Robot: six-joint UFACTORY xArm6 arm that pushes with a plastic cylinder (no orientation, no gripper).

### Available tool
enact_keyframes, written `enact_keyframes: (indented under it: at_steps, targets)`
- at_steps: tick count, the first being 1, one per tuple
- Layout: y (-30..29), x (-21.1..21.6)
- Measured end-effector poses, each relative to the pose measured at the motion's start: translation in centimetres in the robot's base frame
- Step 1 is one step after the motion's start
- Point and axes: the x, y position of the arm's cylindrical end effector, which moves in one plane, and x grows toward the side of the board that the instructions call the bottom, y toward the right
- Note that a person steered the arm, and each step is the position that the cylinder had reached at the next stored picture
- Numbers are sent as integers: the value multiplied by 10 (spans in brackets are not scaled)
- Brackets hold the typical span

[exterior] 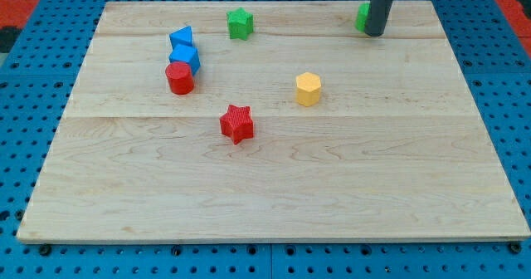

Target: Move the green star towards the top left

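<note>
Green star (pixel 240 23) at board's 12 o'clock, no clear long axis; my tip (pixel 374 33) well off at its 3 o'clock, touching another green block (pixel 362 17); no pincer, bare rod.

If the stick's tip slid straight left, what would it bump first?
My tip already sits against a green block, half hidden behind the rod. Beyond it, probably the green star, though depth is unclear.

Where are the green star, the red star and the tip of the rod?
green star (pixel 240 23), camera view, on its top face.
red star (pixel 236 123), camera view, on its top face.
my tip (pixel 374 33), camera view, at the rod's very end, beside a partly hidden green block.
</note>
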Motion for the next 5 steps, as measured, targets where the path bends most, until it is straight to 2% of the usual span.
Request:
enact_keyframes:
  at_steps: [1,2,4,5]
  targets:
    - [-115,41]
    - [-230,26]
    - [-209,-53]
    - [-198,-56]
